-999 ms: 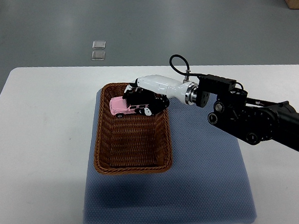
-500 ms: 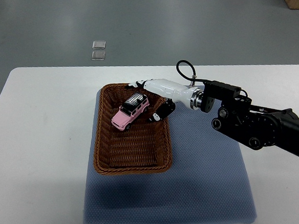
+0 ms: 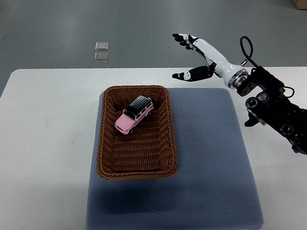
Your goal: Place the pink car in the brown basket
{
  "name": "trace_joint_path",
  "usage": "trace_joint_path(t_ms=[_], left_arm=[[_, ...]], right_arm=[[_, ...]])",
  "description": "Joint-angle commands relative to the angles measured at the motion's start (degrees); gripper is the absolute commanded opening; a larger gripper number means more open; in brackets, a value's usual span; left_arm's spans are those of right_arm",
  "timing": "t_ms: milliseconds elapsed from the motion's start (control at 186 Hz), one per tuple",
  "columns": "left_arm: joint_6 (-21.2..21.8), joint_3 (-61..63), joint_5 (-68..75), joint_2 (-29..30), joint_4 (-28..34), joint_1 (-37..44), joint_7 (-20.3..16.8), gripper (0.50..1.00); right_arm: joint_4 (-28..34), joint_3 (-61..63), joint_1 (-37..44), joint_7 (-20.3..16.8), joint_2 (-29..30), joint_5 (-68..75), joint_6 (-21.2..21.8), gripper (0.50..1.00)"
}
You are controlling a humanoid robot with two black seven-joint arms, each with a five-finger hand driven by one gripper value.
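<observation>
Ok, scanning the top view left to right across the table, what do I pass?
White table → brown basket with the pink car lying inside → blue mat → right hand, open, raised above the table's far edge.

Count, top view: 1 pink car [image 3: 134,114]; 1 brown basket [image 3: 104,159]; 1 blue mat [image 3: 213,166]; 1 white bench [image 3: 40,154]; 1 robot hand [image 3: 195,57] in frame, the right; 2 small clear squares [image 3: 101,52] on the floor beyond the bench.
</observation>
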Motion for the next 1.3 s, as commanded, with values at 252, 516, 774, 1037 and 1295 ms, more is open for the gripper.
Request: trace_joint_path(t_ms=[252,516,774,1037,1295], left_arm=[[0.0,0.2,0.0,0.0,-0.5,0.0,0.0,1.000],[0.0,0.2,0.0,0.0,0.0,0.0,-0.1,1.000],[0.0,0.2,-0.1,0.0,0.0,-0.1,0.0,1.000],[0.0,0.2,0.0,0.0,0.0,-0.1,0.0,1.000],[0.0,0.2,0.0,0.0,-0.1,-0.5,0.0,1.000]], right_arm=[[-2.6,4.6,-6.2,-1.2,-2.6,25.1,-3.2,0.911],[-2.6,4.5,-6.6,-2.7,-2.7,40.1,-4.4,0.913],[-2.6,4.5,-7.0,-4.9,-2.5,45.5,-4.2,0.913],[-2.6,4.5,-7.4,-4.2,-2.2,47.7,-4.8,0.913],[-2.7,3.8,-8.4,-4.2,-2.1,47.0,-4.9,0.913]])
